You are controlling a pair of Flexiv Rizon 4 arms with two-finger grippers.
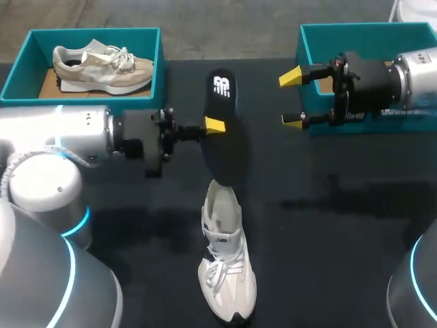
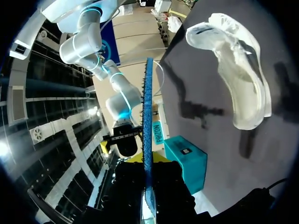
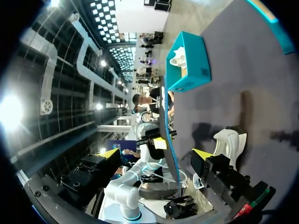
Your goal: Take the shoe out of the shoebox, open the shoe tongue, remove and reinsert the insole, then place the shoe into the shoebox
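Pinching insole [image 1: 220, 116] edge-on in left jaws, above table [image 1: 328, 225], just beyond heel of shoe [image 1: 225, 266] lying there; holding right jaws spread beside shoebox [image 1: 321, 34]. Reinsertion step, probably: needing insole angled toe-first into shoe mouth.

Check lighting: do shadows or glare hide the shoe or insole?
Head view: black insole barely separates from the dark table; faint arm shadows flank the white shoe. Left wrist view: shoe brightly lit, dark shadows beside it. Right wrist view: lamp glare sits far from shoe.
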